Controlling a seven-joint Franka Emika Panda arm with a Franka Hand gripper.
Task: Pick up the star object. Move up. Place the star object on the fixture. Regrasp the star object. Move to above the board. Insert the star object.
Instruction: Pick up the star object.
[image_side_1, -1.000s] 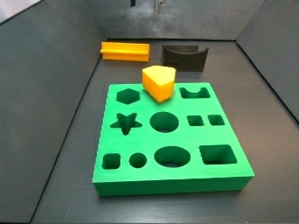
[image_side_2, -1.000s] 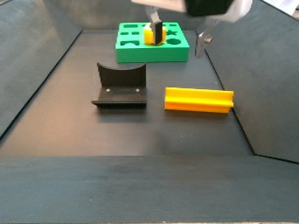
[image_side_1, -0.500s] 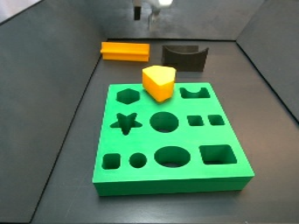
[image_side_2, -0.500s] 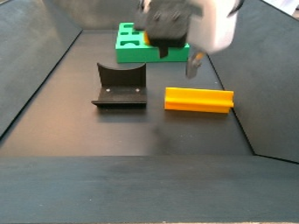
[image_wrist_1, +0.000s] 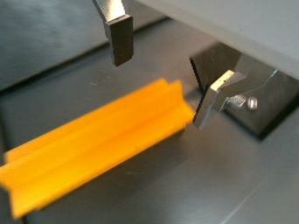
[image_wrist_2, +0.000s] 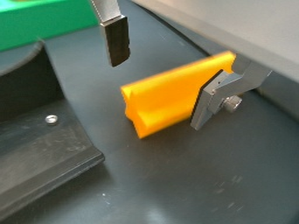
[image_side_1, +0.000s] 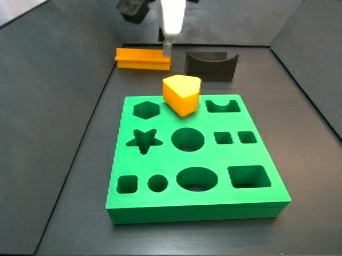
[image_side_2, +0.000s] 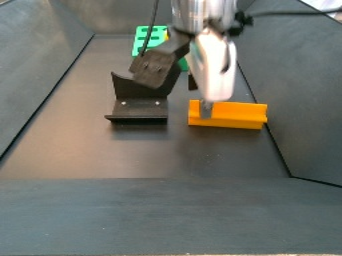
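In a side view, reading from the left: the fixture (image_side_2: 138, 97) stands on the dark floor, its curved back plate rising from a flat base. Just to its right the gripper (image_side_2: 203, 97) hangs low over the near end of the star object (image_side_2: 227, 114), an orange-yellow bar lying flat on the floor, close to the fixture but apart from it. Behind the arm, a corner of the green board (image_side_2: 148, 39) shows at the far end of the enclosure.

In a side view from the opposite end, the star object (image_side_1: 136, 58) lies at the far left, the arm descends at its right end, and the fixture (image_side_1: 211, 64) stands to the right of it. The board (image_side_1: 194, 153) fills the foreground, with star, hexagon, circle and square cut-outs. A yellow-orange wedge block (image_side_1: 182, 95) stands upright in a hole near the board's far edge.

In both wrist views the jaws stand wide apart, holding nothing. One finger (image_wrist_1: 119, 38) hangs clear above the floor on one side of the star object (image_wrist_1: 103, 141); the opposite finger (image_wrist_1: 216, 94) sits just beside the ridged end of the bar, though contact cannot be confirmed. In a wrist view the star object (image_wrist_2: 176, 93) shows its grooved end face, one finger (image_wrist_2: 115, 41) is well clear of it, the fixture (image_wrist_2: 41, 136) lies alongside, and a strip of the board (image_wrist_2: 41, 19) is visible beyond.
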